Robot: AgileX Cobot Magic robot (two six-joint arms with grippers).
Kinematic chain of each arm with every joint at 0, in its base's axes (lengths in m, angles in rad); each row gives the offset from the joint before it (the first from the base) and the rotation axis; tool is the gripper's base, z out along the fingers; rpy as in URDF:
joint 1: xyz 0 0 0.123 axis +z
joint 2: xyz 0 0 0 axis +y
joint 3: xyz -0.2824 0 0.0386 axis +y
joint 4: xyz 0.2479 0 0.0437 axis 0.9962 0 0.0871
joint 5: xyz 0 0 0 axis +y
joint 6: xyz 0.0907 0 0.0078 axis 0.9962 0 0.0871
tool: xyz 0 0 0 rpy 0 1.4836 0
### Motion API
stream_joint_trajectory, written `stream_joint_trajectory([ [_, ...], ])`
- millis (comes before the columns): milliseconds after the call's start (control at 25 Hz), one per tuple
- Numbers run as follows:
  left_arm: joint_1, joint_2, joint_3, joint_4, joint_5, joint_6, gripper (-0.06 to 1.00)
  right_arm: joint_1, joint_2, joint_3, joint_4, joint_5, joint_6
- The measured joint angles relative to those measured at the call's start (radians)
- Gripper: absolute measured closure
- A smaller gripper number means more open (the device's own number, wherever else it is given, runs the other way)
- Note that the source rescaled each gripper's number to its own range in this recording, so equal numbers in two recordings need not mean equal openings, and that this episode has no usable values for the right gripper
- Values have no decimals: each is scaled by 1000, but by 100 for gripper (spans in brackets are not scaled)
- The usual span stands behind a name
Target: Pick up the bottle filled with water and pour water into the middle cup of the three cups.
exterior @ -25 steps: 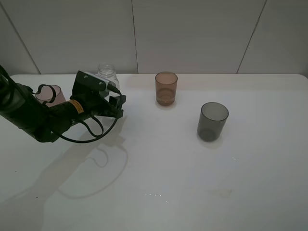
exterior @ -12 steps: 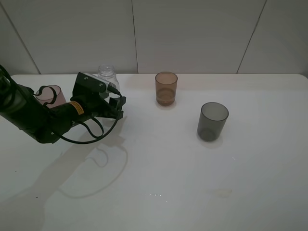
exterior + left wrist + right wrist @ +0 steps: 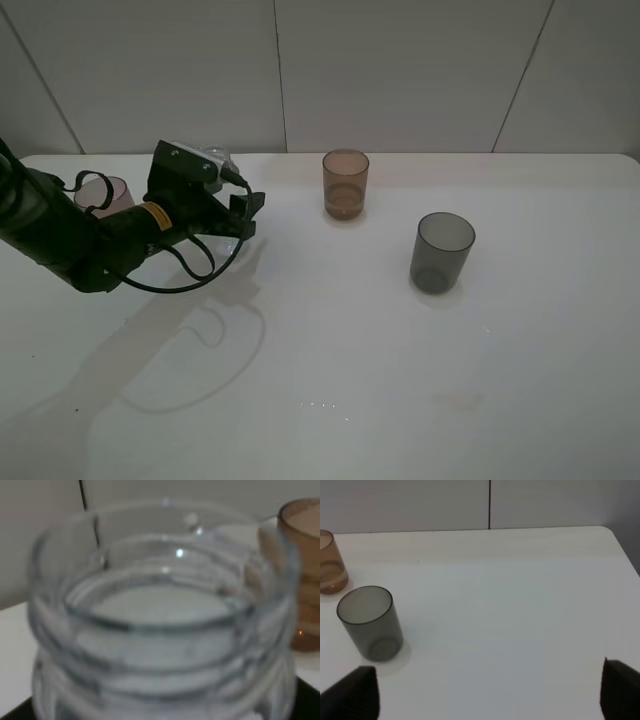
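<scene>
The clear bottle (image 3: pixel 160 610) fills the left wrist view, its threaded open neck very close to the camera. In the high view only its rim (image 3: pixel 217 156) shows behind my left gripper (image 3: pixel 243 215), whose jaws stand on either side of it, open. The middle cup (image 3: pixel 345 185), amber-brown, stands upright at the back centre, to the right of the bottle; it also shows as cup (image 3: pixel 302 570) and cup (image 3: pixel 329 562). The right gripper (image 3: pixel 485 700) is open with nothing between its dark fingertips (image 3: pixel 350 692), and it is out of the high view.
A pinkish cup (image 3: pixel 105 193) stands at the far left behind my left arm. A dark grey cup (image 3: pixel 441 252) stands right of centre, also seen as cup (image 3: pixel 370 622). The white table (image 3: pixel 350 380) meets a tiled wall at the back.
My left gripper has stayed in place at the bottle, now covering most of it, and its jaws have parted. The cups have not moved.
</scene>
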Motion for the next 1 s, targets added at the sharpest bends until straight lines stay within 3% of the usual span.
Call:
stream_joint_trajectory([
  [200,0,-79,1,0,15,0,35,0,0,0,0,0,0],
  [240,0,-98,2,0,21,0,32,0,0,0,0,0,0],
  [400,0,-181,3,0,72,0,2,0,0,0,0,0,0],
  [600,0,-350,5,-1,173,-1,-2,0,0,0,0,0,0],
  [760,0,-547,5,-64,424,-2,-4,0,0,0,0,0,0],
  [840,1,-671,3,-109,605,-2,-4,0,0,0,0,0,0],
  [1000,22,-914,2,-123,991,-5,-4,0,0,0,0,0,0],
])
